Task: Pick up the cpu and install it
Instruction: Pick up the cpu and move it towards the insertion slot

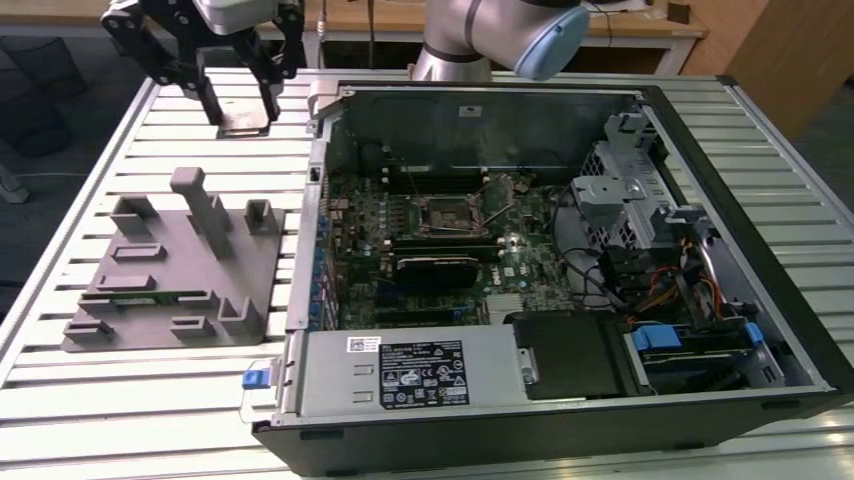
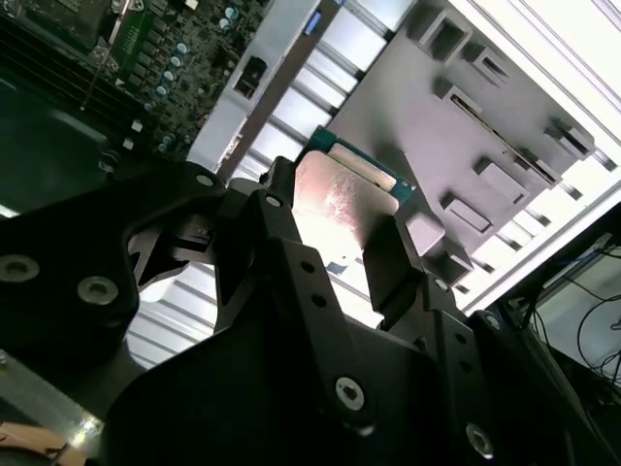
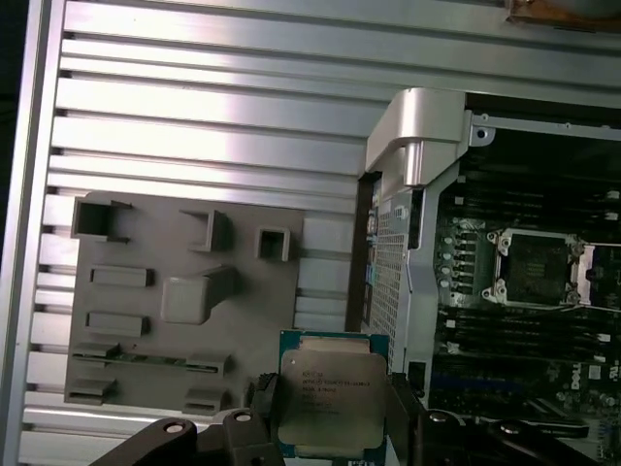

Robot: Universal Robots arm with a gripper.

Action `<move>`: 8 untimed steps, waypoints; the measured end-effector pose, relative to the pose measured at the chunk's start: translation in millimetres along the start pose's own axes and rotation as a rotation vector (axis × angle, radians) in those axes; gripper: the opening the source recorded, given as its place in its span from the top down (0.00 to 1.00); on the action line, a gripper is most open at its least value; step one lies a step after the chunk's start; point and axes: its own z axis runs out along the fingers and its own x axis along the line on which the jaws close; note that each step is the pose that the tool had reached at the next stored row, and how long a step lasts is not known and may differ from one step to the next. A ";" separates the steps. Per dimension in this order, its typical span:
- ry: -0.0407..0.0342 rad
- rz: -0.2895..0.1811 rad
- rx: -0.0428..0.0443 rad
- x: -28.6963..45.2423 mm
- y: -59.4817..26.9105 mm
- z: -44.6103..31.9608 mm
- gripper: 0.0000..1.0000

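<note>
The black two-finger gripper (image 1: 244, 108) pinches the small square silvery-topped cpu (image 3: 330, 400) — aloft over the slatted aluminium tabletop (image 1: 134, 400), near the open black computer case's (image 1: 534, 445) corner.

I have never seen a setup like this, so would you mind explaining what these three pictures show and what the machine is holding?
This is one robot arm with a two-fingered hand at its end. The exterior view is taken by a camera standing off the arm, looking down on a slatted metal table. The two wrist views come from cameras riding on the arm near the hand, so they look past its fingers. On the table lie a grey plastic holder with slots and an open computer; its circuit board has an empty square socket. The hand is shut on a small square chip with a silvery top, held by its edges in the air, near the holder and outside the computer. It is not yet in the socket.
</note>
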 end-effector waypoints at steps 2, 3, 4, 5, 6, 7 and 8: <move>0.0000 0.000 0.0000 -5.5 -0.4 0.1 0.47; 0.0001 0.000 0.0000 -8.4 -0.7 0.1 0.47; 0.0001 0.000 0.0000 -11.3 -0.9 0.2 0.47; 0.0001 0.000 0.0000 -13.9 -1.1 0.2 0.47; 0.0001 0.000 0.0000 -16.8 -1.3 0.3 0.47; 0.0000 0.000 0.0000 -19.7 -1.5 0.3 0.47; -0.0001 0.000 0.0000 -23.7 -1.8 0.4 0.47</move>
